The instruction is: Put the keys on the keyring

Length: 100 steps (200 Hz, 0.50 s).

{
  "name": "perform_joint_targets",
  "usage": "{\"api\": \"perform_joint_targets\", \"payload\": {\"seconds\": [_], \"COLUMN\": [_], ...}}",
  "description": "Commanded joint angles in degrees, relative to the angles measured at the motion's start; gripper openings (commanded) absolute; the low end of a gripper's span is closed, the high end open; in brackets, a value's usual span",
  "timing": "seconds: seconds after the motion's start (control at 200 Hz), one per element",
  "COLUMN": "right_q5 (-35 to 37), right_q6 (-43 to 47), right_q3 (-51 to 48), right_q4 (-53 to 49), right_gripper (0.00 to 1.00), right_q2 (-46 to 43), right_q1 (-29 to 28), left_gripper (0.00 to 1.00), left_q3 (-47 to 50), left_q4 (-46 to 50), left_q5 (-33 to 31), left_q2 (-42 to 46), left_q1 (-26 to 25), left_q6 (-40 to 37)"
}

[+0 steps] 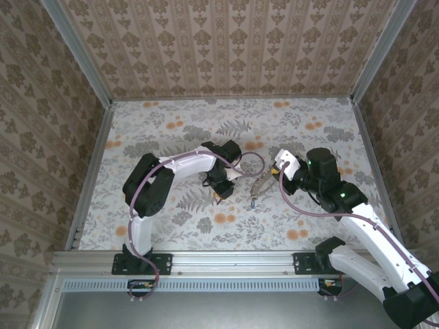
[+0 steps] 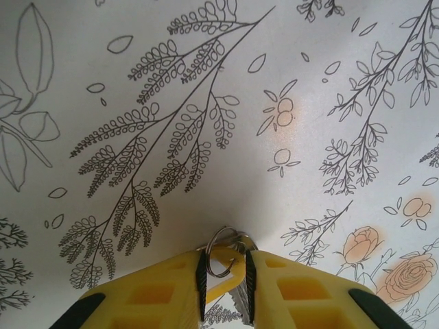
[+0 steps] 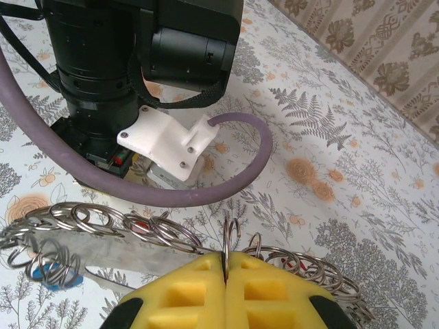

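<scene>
The keyring (image 3: pixel 113 250), a dull flat metal loop strung with many small split rings (image 3: pixel 82 216), hangs in the air near the middle of the floral surface (image 1: pixel 309 226). In the right wrist view it runs from 9 o'clock to 3 o'clock just past the fingertips, with a blue key head (image 3: pixel 51 274) at its 9 o'clock end. The right hand (image 3: pixel 226 264) is pinched tight on one upright split ring of that loop, its yellow pads meeting with no gap. From above, the keyring (image 1: pixel 260 185) is just at 8 o'clock of the right hand (image 1: pixel 271 178), and one key (image 1: pixel 252 202) hangs off its 6 o'clock end.

At 9 o'clock of the keyring is the left hand (image 1: pixel 219 197), well apart from it. Its fingers (image 2: pixel 201 264) stand narrow, holding a yellow-headed key (image 2: pixel 232 274); a small ring (image 2: pixel 221 229) pokes out at 12 o'clock, and silvery blades (image 2: pixel 240 298) show between the pads. A purple cable (image 3: pixel 206 192) curves across just beyond the keyring.
</scene>
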<state>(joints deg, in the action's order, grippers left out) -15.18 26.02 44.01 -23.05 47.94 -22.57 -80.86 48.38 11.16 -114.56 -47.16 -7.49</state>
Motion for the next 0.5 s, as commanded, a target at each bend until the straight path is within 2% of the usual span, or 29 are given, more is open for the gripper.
{"api": "perform_joint_targets", "payload": {"seconds": [0.0, 0.29, 0.495], "right_q5": [0.7, 0.7, 0.7], "right_q6": [0.5, 0.3, 0.3], "right_q3": [1.5, 1.6, 1.7], "right_q4": [1.1, 1.4, 1.1], "right_gripper": [0.0, 0.0, 0.0], "right_q2": [-1.2, -1.0, -1.1], "right_q1": [-0.1, -0.2, -0.1], "left_gripper": [0.25, 0.21, 0.12], "left_q3": [1.0, 1.1, 1.5], "left_q4": [0.4, -0.6, -1.8], "left_q5": [0.4, 1.1, 0.8], "left_q2": [1.4, 1.5, 1.8], "left_q1": [0.5, 0.3, 0.3], "left_q6": [0.9, 0.9, 1.2]}}
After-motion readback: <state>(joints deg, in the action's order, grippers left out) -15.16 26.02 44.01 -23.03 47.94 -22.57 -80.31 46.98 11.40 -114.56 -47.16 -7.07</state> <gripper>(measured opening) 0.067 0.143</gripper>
